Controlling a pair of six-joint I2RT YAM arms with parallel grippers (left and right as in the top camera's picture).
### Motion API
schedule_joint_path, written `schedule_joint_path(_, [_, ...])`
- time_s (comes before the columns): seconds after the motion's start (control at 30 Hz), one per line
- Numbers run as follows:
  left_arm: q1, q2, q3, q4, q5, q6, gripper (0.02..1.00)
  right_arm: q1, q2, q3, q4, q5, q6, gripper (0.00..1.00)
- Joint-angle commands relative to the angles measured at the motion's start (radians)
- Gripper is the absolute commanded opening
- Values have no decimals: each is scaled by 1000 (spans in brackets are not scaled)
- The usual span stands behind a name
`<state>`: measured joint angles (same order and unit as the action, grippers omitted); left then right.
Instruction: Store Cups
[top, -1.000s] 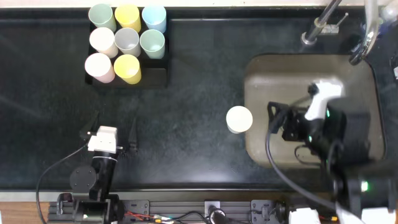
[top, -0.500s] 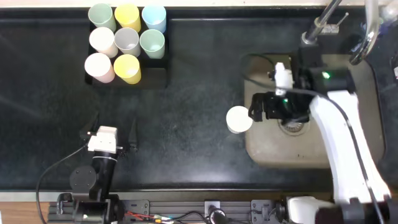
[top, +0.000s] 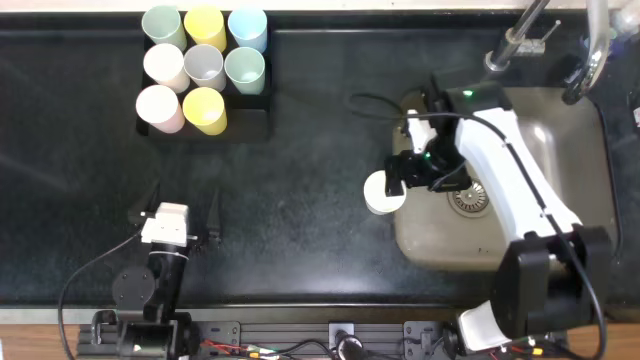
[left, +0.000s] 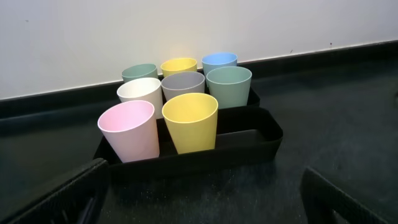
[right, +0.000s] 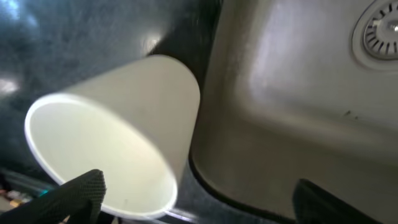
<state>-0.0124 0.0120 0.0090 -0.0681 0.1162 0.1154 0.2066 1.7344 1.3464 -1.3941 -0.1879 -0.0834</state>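
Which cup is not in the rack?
The white cup on the counter by the sink, at the right gripper; the other eight sit in the rack.

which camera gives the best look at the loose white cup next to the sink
The right wrist view: the cup is close up, mouth and wall plain, standing at the sink edge. The top view shows the cup as a small white circle. The left wrist view faces the tray of cups.

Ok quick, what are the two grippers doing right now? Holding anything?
Left gripper: open, empty.
Right gripper: open, right at the white cup, not gripping it.
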Motion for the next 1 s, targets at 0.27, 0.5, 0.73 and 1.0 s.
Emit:
schedule_joint_path(0.27, [6,-9,-1,-6,-5,12,998,37,40,31,64,63,-11,682])
schedule_joint_path(0.5, [6,-9,-1,-6,-5,12,1000,57,46,31,94,49,-10,553])
schedule_joint_path(0.73, [6,-9,-1,-6,-5,12,998,70,46,31,113,43,-6,283])
schedule_joint_path(1.0, [6,-9,-1,-6,-5,12,1000,70,46,31,113,20,-6,42])
